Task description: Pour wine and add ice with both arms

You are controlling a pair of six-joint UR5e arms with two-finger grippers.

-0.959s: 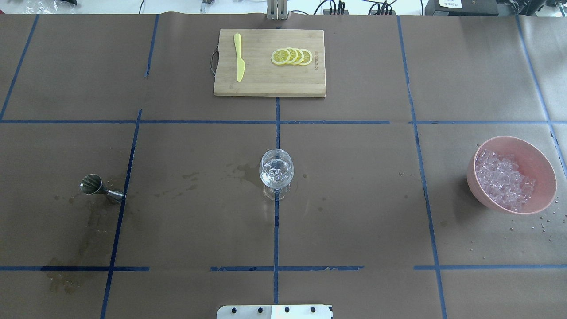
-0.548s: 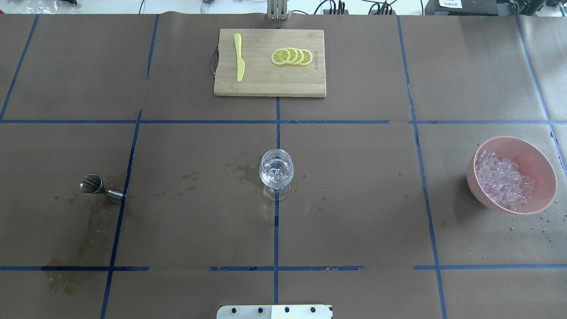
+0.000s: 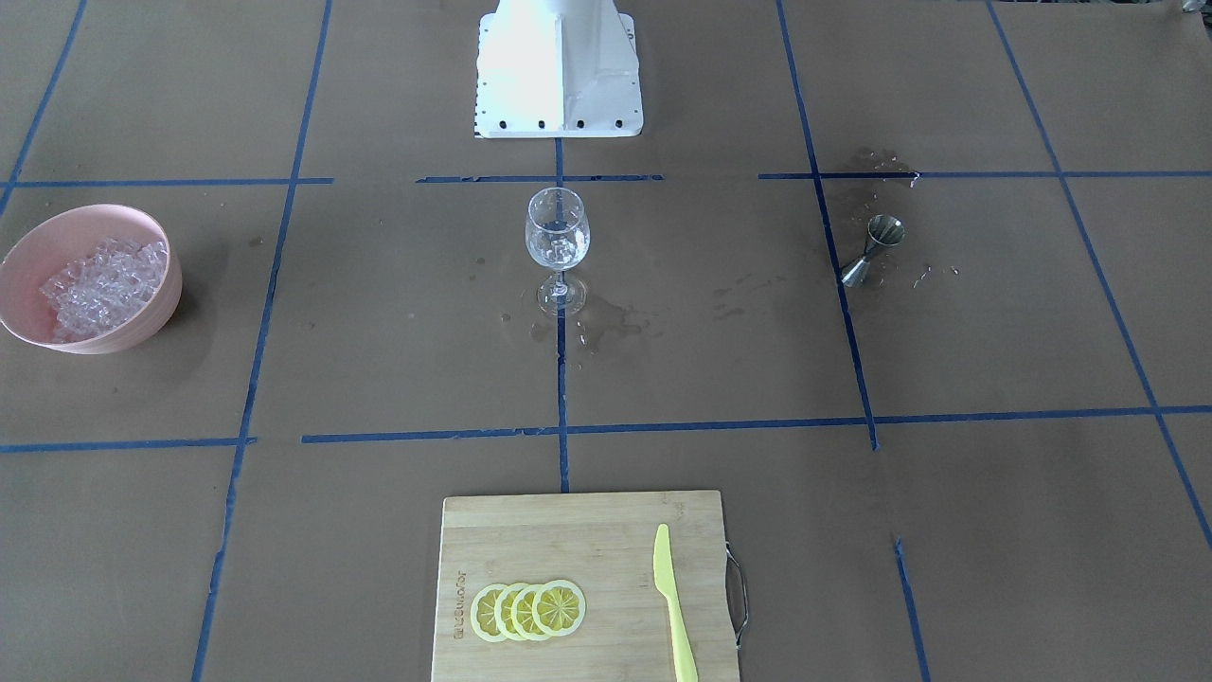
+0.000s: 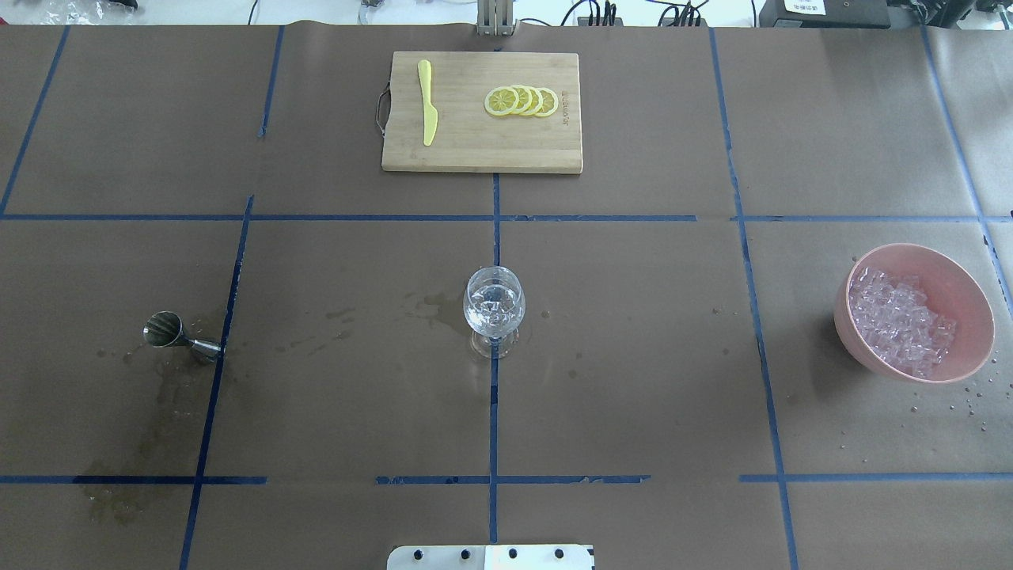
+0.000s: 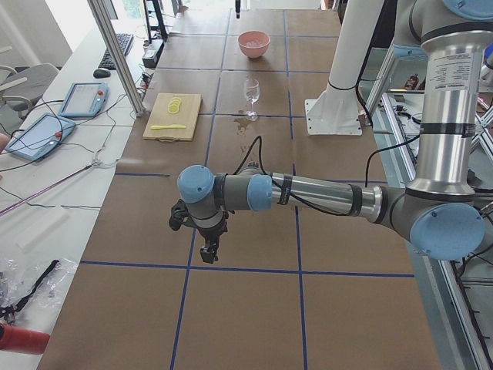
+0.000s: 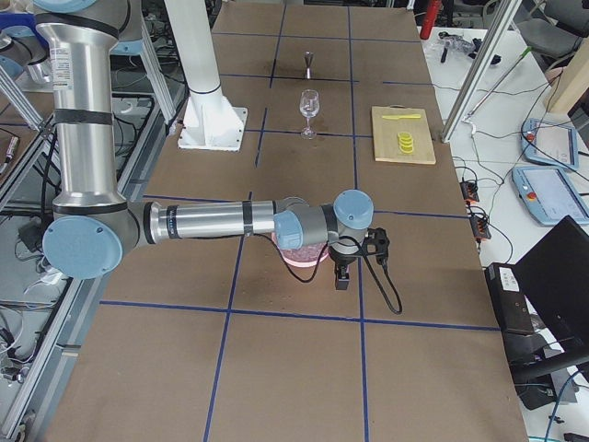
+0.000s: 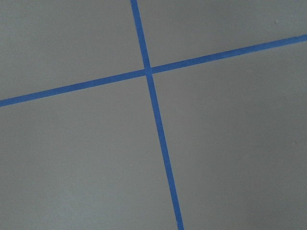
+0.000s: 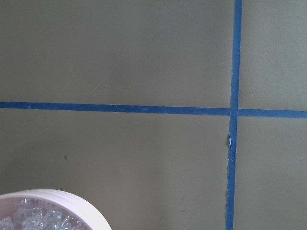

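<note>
A clear wine glass (image 4: 494,305) stands upright at the table's middle with ice cubes in its cup; it also shows in the front view (image 3: 557,237). A pink bowl (image 4: 844,321) at the right holds several ice cubes (image 4: 898,321). My left gripper (image 5: 208,250) hangs over bare table far left of the glass, seen only in the left side view. My right gripper (image 6: 340,276) hangs just beyond the bowl (image 6: 299,256), seen in the right side view and at the top edge of the left side view. I cannot tell whether either is open or shut. The right wrist view shows the bowl's rim (image 8: 57,194).
A steel jigger (image 4: 178,336) stands on the left among wet stains. A wooden cutting board (image 4: 475,150) at the far middle carries lemon slices (image 4: 521,100) and a yellow knife (image 4: 427,103). The white base block (image 3: 557,66) is on the robot's side.
</note>
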